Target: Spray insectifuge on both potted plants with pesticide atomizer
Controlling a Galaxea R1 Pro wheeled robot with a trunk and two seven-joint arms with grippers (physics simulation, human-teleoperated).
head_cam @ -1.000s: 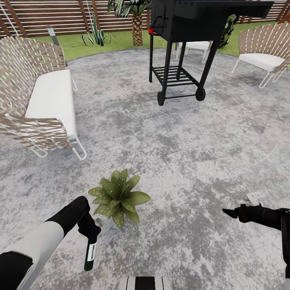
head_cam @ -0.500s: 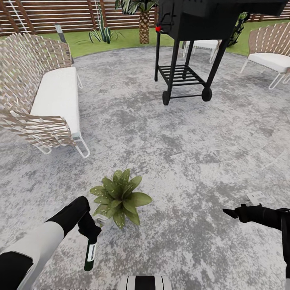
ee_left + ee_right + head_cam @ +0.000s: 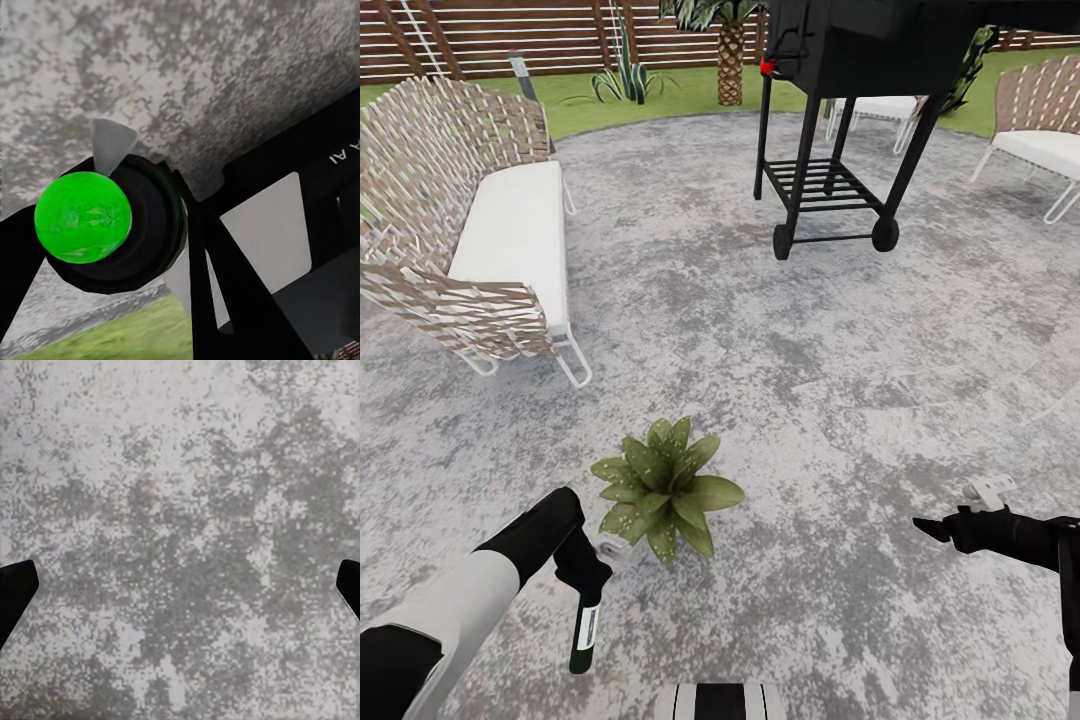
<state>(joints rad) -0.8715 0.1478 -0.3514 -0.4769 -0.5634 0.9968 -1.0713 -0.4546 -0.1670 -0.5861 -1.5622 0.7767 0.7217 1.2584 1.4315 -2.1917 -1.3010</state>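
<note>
My left gripper (image 3: 586, 585) is clamped on the pesticide atomizer (image 3: 583, 632), bottle hanging lengthwise toward the frame's bottom edge, potted plant (image 3: 663, 487) just up-right; right gripper (image 3: 932, 528) spread, empty.

**Hidden and cut-off parts**

The pot of the small green-leaved potted plant (image 3: 665, 488) is hidden under its leaves. The black wheeled grill (image 3: 840, 110) loses its top at the head view's upper edge, and the palm's crown (image 3: 725, 12) is cropped there too. The woven chair with a white cushion (image 3: 1038, 130) runs off the right edge. In the left wrist view, the bottle is seen end-on, its bright green round end in full and its white label hidden. In the right wrist view, only the dark fingertips (image 3: 15, 592) of the right end effector (image 3: 180, 592) show at the sides.
</note>
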